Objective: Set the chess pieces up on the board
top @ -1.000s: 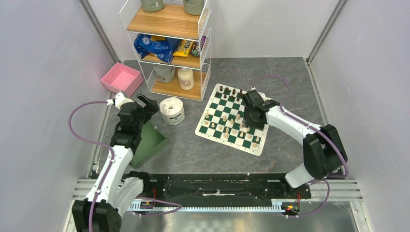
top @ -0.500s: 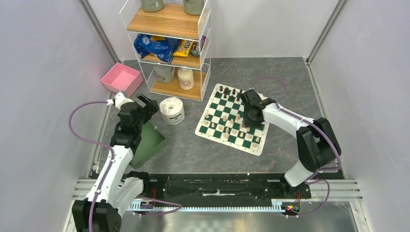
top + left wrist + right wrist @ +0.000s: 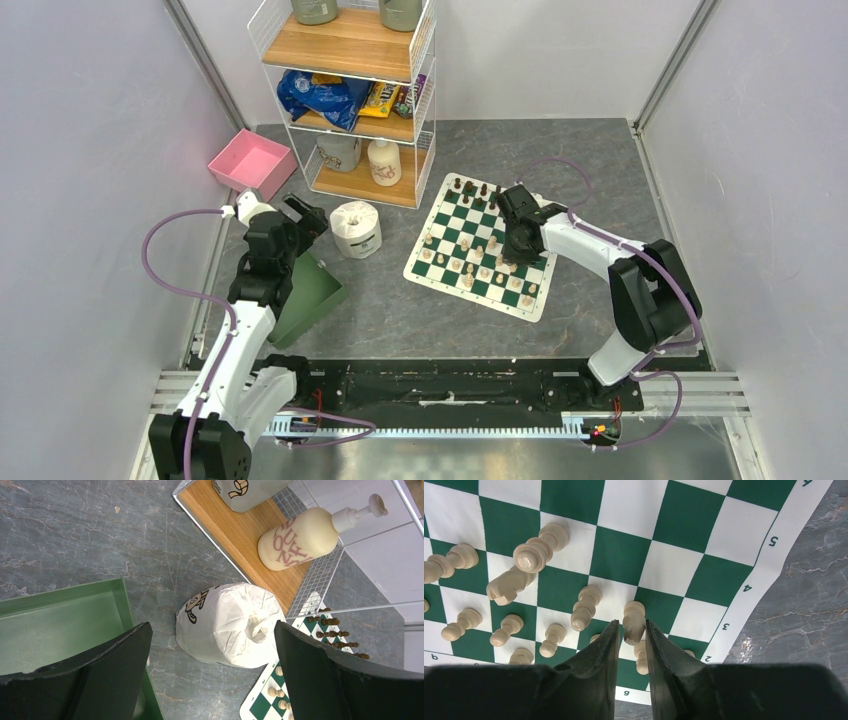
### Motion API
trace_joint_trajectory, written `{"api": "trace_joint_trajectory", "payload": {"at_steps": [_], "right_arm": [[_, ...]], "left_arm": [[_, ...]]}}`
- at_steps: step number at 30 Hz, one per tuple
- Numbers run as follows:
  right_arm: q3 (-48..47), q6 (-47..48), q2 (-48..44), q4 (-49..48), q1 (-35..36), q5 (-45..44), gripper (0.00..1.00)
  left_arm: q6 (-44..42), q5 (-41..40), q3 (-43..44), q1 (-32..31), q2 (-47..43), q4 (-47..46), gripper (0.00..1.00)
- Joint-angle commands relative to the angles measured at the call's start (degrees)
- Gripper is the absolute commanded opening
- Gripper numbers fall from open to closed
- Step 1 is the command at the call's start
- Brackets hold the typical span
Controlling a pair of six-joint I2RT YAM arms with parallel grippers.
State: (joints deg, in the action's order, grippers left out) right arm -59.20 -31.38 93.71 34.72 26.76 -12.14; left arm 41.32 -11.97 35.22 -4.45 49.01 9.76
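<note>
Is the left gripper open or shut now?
Open. In the left wrist view the fingers of the left gripper stand wide apart and grip nothing; the toilet roll sits on the table beyond them.

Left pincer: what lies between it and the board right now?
A wrapped toilet roll stands on the table between the left pincer and the board. The top external view shows it best; the left wrist view agrees.
</note>
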Motion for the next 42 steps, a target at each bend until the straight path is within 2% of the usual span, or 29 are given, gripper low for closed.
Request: {"api": "trace_joint_trajectory", "payload": {"at_steps": [1, 10, 21, 30, 42], "right_arm": [[-1.97, 0.81, -0.17, -0.89, -0.13, -1.00, 0.32], [-1.73, 1.22, -2.61, -0.45, -0.13, -0.79, 0.21], [-0.79, 2.19, -13.31, 2.99, -0.11, 0.04, 0.20], [5.67, -0.23, -20.08, 4.84, 1.53, 5.29, 0.18], [10.28, -2.71, -19.66, 4.93, 5.48, 3.38, 0.18]], "left_arm": [[0.16, -1.05, 0.21, 0.49, -0.41, -1.32, 1.00], [0.10, -0.98, 0.20, 0.49, -0.59, -1.23, 1.00], [0.34, -0.50, 0.12, 0.58, -0.80, -1.23, 1.00], [0.59, -0.35, -0.07, 0.57, -0.85, -1.39, 1.00], [1.12, 0.31, -0.34, 0.57, -0.46, -2.02, 1.00]]}}
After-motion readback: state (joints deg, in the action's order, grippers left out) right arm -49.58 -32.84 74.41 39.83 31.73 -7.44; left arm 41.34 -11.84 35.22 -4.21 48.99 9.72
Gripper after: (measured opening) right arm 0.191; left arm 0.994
